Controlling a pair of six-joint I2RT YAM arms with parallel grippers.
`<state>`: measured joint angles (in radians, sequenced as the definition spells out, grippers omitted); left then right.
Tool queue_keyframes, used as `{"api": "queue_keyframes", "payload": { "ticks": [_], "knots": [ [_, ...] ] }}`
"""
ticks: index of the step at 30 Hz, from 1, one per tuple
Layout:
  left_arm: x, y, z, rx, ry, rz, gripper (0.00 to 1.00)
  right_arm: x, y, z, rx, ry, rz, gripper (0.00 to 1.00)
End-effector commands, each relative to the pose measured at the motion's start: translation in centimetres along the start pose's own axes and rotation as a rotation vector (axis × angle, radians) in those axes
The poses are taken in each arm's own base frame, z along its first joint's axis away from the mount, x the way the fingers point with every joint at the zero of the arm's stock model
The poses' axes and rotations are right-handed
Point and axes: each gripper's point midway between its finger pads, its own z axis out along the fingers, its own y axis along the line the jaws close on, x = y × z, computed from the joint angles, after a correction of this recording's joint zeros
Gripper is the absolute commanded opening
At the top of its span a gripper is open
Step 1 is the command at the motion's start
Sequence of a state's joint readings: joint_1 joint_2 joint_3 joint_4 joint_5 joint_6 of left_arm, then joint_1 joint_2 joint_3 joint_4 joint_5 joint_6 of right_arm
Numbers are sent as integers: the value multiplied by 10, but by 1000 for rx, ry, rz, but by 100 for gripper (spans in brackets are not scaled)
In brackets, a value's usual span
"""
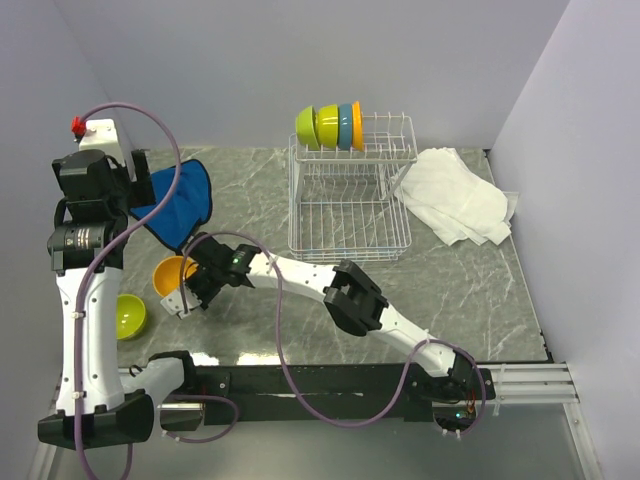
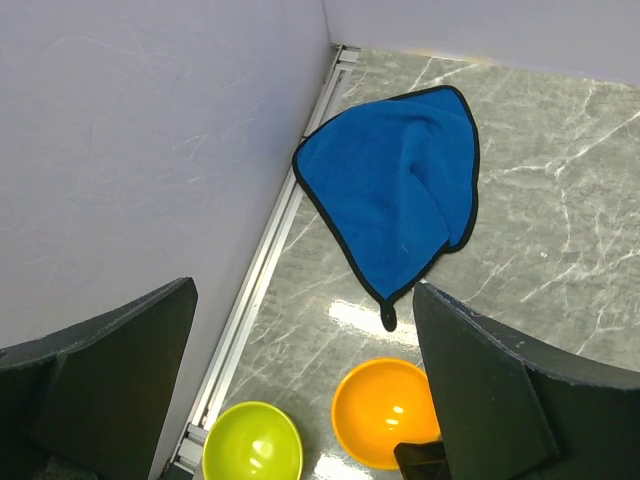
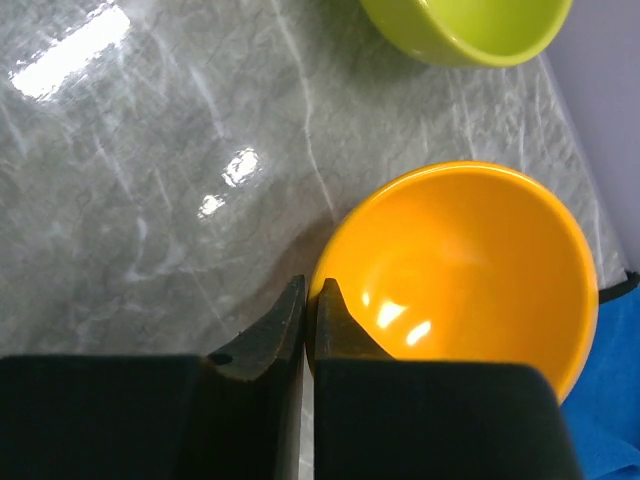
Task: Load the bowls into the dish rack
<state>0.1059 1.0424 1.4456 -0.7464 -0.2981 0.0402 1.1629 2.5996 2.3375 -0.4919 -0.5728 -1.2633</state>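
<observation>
An orange bowl (image 1: 172,272) (image 2: 385,412) (image 3: 470,270) sits upright on the table at the left. My right gripper (image 1: 187,298) (image 3: 310,300) is shut on its near rim, one finger inside and one outside. A lime green bowl (image 1: 130,316) (image 2: 252,443) (image 3: 465,25) stands apart from it, nearer the left wall. The white wire dish rack (image 1: 345,215) stands at the back centre, with several bowls (image 1: 330,125) on edge in its raised slots: green, blue and orange. My left gripper (image 2: 305,290) hangs open high above the two table bowls, holding nothing.
A blue cloth (image 1: 180,200) (image 2: 400,190) lies beyond the orange bowl by the left wall. A white towel (image 1: 455,195) lies crumpled to the right of the rack. Walls close in the left, back and right sides.
</observation>
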Motion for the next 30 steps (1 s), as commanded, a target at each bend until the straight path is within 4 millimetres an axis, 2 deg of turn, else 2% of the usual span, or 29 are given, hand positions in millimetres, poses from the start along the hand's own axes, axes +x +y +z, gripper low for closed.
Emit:
{"api": "queue_keyframes", "payload": {
  "ticks": [1,3,4,5,7,8,10,11,12,13,14,15,16,17,18,19,20,21,22,24,25,26,28,30],
  "knots": [
    [-10,1,-10,-5,-43,-10,97,-17,-24,-8,63,-14,-77,0],
    [-11,-1,-12,4,-51,-11,97,-24,-29,-20,70,-5,-88,0],
    [-12,-2,-13,11,-56,-16,97,-23,-25,-23,56,5,-75,0],
    [-12,-4,-13,17,-58,-17,97,-34,-33,-36,73,3,-80,0],
    [-20,-5,-16,23,-82,-26,97,-39,-35,-52,79,17,-34,0],
    [-25,-6,-17,30,-101,-31,97,-53,-47,-71,114,12,-29,0],
    [-40,-7,-20,35,-149,-46,97,-56,-48,-94,129,33,47,0],
    [-51,-6,-20,32,-187,-61,97,-71,-58,-119,167,29,55,0],
    [-58,-7,-20,36,-209,-74,97,-76,-58,-131,179,33,94,0],
    [-65,-8,-22,40,-233,-84,97,-65,-49,-139,173,70,135,0],
    [-69,-8,-22,41,-250,-96,97,-84,-57,-168,220,63,137,0],
    [-77,-11,-22,55,-283,-104,97,-87,-56,-181,240,67,171,0],
    [-76,-17,-19,77,-285,-142,97,-78,-49,-191,247,102,207,0],
    [-76,-23,-16,103,-291,-143,97,-93,-56,-218,297,93,211,0],
    [-79,-31,-15,143,-308,-159,97,-95,-57,-232,327,95,261,0],
    [-69,-40,-8,171,-289,-156,97,-96,-58,-244,349,101,289,0],
    [-65,-45,-4,192,-281,-159,97,-99,-67,-272,414,107,316,0],
    [-55,-58,2,245,-254,-167,97,-101,-69,-285,450,94,386,0],
    [-49,-66,5,280,-234,-166,97,-109,-79,-310,510,72,413,0],
    [-35,-84,12,357,-183,-145,97,-98,-91,-345,615,46,564,0],
    [-24,-100,13,432,-156,-138,98,-103,-101,-368,675,9,598,0],
    [-19,-107,15,466,-138,-137,99,-89,-107,-392,736,-23,708,0],
    [0,-124,23,528,-75,-127,97,-90,-118,-428,826,-101,772,0],
    [19,-135,36,546,-3,-99,95,-76,-123,-465,890,-163,856,0]
  ]
}}
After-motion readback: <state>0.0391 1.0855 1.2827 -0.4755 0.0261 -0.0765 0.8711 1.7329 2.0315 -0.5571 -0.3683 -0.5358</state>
